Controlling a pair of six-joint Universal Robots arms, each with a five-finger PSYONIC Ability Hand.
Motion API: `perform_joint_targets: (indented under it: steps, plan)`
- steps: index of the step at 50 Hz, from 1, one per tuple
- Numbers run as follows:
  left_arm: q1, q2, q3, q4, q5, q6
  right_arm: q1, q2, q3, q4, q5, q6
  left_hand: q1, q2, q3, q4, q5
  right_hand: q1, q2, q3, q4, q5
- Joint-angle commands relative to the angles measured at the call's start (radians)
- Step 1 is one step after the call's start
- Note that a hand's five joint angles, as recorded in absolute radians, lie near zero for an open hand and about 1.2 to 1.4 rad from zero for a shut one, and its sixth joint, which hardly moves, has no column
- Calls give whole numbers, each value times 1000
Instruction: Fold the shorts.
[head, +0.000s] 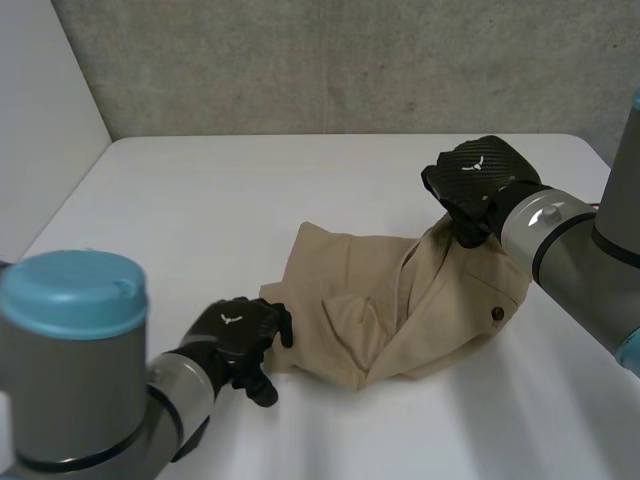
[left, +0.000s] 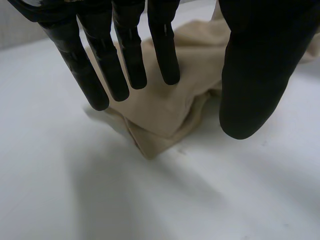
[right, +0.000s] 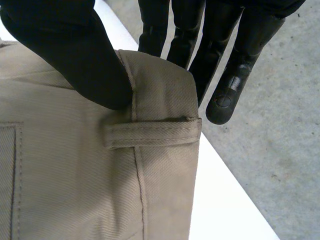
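Observation:
The beige shorts (head: 380, 320) lie bunched on the white table (head: 200, 200), with the waistband end raised at the right. My right hand (head: 478, 175) holds that end up. In the right wrist view its thumb (right: 75, 55) presses the waistband beside a belt loop (right: 150, 134) against the fingers behind, so it is shut on the shorts (right: 75, 165). My left hand (head: 235, 335) hovers at the shorts' near left corner. In the left wrist view its fingers (left: 125, 50) are straight and spread, the thumb stands apart, and the folded corner of the shorts (left: 170, 110) lies loose beneath them.
A dark button (head: 497, 314) shows on the raised part of the shorts. A grey wall (head: 350, 60) runs behind the table's far edge. Past the table's right edge, the right wrist view shows grey floor (right: 280, 150).

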Motion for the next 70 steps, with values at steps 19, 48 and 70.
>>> perform_joint_targets:
  steps: [19,48,70]
  plan:
    - [-51,-313,273,121,-186,-101,0,-18,38,1,0,44,71,79,74,79,88,407,217,209,204,228]
    - [65,-154,491,-1,-297,78,-37,-32,-18,-16,3,-84,790,798,792,798,807,407,217,209,204,228]
    - [232,356,669,-101,-69,278,-61,-235,-211,-85,66,-40,790,798,792,798,807,407,217,209,204,228]
